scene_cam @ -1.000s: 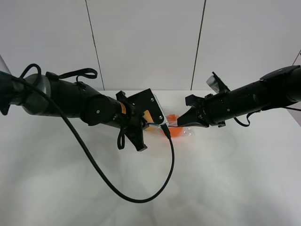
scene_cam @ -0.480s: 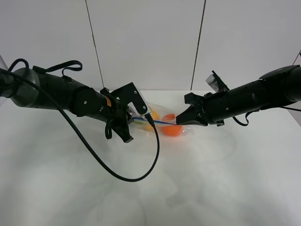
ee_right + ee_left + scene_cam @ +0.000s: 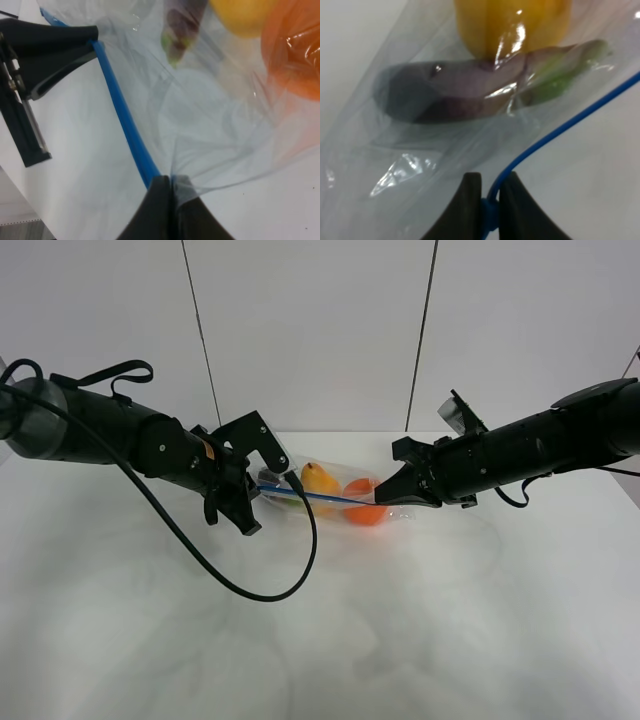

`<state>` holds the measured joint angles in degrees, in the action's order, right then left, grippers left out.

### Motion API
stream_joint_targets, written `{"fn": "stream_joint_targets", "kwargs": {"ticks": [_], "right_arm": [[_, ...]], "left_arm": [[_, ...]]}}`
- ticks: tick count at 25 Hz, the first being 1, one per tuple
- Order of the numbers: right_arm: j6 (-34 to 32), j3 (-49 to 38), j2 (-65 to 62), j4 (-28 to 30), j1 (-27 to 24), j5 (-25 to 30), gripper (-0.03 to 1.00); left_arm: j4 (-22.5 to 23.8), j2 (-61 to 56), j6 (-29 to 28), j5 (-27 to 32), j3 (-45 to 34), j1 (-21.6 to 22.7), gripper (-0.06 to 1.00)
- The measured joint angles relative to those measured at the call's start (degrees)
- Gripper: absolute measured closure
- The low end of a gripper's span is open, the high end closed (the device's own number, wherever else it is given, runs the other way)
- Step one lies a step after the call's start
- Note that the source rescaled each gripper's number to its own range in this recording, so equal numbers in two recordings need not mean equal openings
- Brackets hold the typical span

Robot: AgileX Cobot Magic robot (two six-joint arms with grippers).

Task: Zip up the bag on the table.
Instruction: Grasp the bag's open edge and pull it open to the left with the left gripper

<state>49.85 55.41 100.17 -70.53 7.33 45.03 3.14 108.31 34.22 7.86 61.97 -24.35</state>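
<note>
The clear bag (image 3: 335, 498) lies on the white table (image 3: 420, 630) between my two grippers, with yellow, orange and dark purple produce inside. Its blue zipper strip (image 3: 320, 498) runs taut from one gripper to the other. My left gripper (image 3: 262, 484) is shut on the strip's left end. In the left wrist view its fingertips (image 3: 472, 200) pinch a blue slider on the strip, beside the purple produce (image 3: 455, 95). My right gripper (image 3: 383, 502) is shut on the bag's right end. The right wrist view shows its tips (image 3: 161, 200) clamping the strip (image 3: 122, 120) and the plastic.
A black cable (image 3: 262, 592) hangs from the left arm and loops over the table in front of the bag. A white panelled wall (image 3: 310, 330) stands just behind the table's back edge. Both arms slant in low from the sides.
My left gripper has slid leftward along the blue strip, away from the right gripper, uncovering more of the bag and its produce. The right gripper has held still.
</note>
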Motion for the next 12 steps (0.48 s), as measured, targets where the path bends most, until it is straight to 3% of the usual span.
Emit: {"fn": "stream_joint_targets", "kwargs": {"ticks": [12], "right_arm": [[0.00, 0.00, 0.00, 0.16, 0.00, -0.04, 0.97]], "left_arm": [[0.49, 0.00, 0.00, 0.60, 0.00, 2.43, 0.94]]}}
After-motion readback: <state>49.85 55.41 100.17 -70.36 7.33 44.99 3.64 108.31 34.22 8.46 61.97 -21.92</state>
